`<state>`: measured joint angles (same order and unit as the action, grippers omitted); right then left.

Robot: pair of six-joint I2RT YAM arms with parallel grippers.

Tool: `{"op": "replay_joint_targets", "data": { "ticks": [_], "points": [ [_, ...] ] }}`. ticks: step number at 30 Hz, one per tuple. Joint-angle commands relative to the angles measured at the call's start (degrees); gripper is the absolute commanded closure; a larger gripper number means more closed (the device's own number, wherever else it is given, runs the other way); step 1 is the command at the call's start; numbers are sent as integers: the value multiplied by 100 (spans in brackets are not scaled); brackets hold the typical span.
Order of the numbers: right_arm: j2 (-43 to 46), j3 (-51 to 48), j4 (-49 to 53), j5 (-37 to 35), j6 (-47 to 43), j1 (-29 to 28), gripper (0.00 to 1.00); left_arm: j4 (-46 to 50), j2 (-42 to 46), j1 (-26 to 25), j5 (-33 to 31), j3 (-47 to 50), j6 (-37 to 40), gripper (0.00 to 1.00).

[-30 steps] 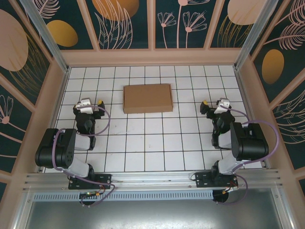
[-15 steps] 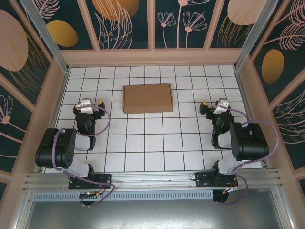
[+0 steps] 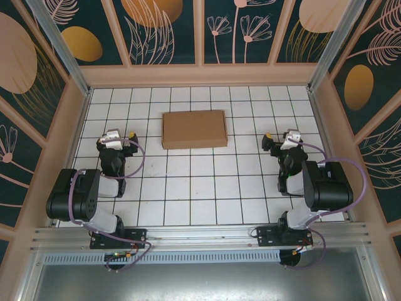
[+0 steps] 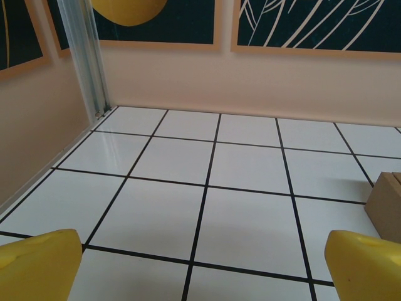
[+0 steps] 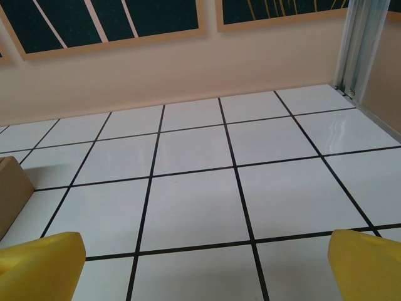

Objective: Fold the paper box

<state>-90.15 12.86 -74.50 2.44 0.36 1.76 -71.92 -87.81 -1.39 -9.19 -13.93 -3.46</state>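
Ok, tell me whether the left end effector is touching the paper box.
Apart. The top external view shows bare white tiles between the left end effector and the paper box.

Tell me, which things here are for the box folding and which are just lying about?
For the job:
- box, flat on the tiles
- left gripper, open
- right gripper, open

Just surroundings:
- tiled table
- patterned walls
- metal post
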Motion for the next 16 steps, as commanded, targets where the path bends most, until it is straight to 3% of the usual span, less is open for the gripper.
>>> {"op": "replay_joint_targets", "data": {
  "ticks": [1,16],
  "points": [
    [59,6,-53,-151,-36,-44,1,-101,71,54,86,40,-75,1],
    [64,-20,-83,-185,-48,-62,1,-94,73,54,84,45,-73,1]
  ]
}}
